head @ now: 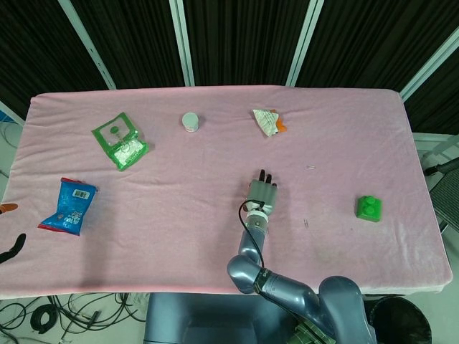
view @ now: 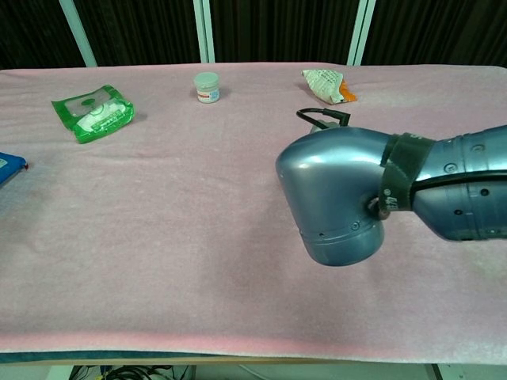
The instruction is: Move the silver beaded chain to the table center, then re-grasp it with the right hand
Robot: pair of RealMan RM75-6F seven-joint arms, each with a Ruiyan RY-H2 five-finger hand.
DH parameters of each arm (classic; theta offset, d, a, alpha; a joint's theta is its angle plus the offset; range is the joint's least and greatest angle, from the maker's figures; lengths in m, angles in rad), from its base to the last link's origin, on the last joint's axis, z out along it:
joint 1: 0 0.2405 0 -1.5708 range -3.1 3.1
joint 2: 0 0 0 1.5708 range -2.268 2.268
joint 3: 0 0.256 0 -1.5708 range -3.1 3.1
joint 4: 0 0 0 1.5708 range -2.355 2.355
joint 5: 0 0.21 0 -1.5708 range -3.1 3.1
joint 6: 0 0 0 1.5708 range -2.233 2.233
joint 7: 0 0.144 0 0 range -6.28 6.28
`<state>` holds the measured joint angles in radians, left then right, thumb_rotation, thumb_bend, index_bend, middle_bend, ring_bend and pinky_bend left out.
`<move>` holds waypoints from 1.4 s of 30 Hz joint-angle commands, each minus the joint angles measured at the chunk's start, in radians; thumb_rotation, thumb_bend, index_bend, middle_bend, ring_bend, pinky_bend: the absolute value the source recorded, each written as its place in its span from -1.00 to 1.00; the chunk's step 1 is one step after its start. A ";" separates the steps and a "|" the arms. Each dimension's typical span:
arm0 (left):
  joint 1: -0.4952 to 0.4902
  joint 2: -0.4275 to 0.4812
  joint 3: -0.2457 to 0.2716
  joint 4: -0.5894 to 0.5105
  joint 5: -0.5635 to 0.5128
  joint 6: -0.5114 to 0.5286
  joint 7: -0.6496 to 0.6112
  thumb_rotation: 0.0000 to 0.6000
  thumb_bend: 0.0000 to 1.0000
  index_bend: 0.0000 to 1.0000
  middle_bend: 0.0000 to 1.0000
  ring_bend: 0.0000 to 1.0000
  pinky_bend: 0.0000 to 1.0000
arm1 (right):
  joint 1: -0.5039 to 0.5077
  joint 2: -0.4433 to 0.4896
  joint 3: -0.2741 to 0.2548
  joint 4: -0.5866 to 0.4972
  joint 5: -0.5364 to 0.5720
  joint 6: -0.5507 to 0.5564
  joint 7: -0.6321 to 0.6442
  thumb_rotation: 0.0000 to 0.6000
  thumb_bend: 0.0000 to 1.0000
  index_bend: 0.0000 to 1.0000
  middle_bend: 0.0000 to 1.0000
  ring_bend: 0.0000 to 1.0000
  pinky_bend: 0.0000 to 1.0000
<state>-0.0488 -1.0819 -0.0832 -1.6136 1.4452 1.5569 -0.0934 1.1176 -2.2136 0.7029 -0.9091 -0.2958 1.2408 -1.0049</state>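
Observation:
I cannot make out the silver beaded chain in either view; it may lie under my right hand. In the head view my right hand (head: pixel 263 191) lies palm down on the pink cloth (head: pixel 179 186) near the table's middle, fingers stretched toward the far edge, with nothing visible in them. In the chest view the right arm's elbow (view: pixel 337 198) fills the right side and hides the hand; only its black cable (view: pixel 321 114) shows above it. At the left edge of the head view a dark curved tip (head: pixel 12 248) shows, perhaps part of my left hand.
A green packet (head: pixel 120 140), a white jar (head: pixel 190 121) and a crumpled wrapper (head: pixel 267 121) lie along the back. A blue packet (head: pixel 69 206) lies at the left, a green block (head: pixel 368 208) at the right. Two tiny silvery bits (head: pixel 310 168) (head: pixel 307 223) lie right of the hand.

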 commanded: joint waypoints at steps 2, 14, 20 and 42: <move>0.000 0.000 -0.001 0.000 0.000 -0.001 0.001 1.00 -0.40 -0.39 -0.89 -1.00 -1.00 | 0.000 0.001 0.000 0.000 -0.004 0.002 -0.001 1.00 -0.38 0.11 -1.00 -0.93 -0.58; 0.001 0.000 -0.002 -0.002 -0.001 -0.002 0.004 1.00 -0.40 -0.39 -0.89 -1.00 -1.00 | -0.008 0.010 0.001 -0.020 -0.005 0.005 -0.012 1.00 -0.37 0.11 -1.00 -0.93 -0.58; 0.002 0.000 -0.003 -0.002 -0.002 -0.003 0.006 1.00 -0.40 -0.39 -0.90 -1.00 -1.00 | -0.011 0.015 0.002 -0.032 0.000 0.010 -0.027 1.00 -0.33 0.14 -1.00 -0.93 -0.58; 0.005 0.000 -0.006 -0.008 -0.003 -0.003 0.010 1.00 -0.40 -0.39 -0.90 -1.00 -1.00 | -0.083 0.109 -0.037 -0.265 0.017 0.061 -0.094 1.00 -0.29 0.22 -1.00 -0.91 -0.58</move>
<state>-0.0442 -1.0820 -0.0887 -1.6214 1.4427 1.5540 -0.0830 1.0523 -2.1268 0.6697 -1.1271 -0.2874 1.2915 -1.0905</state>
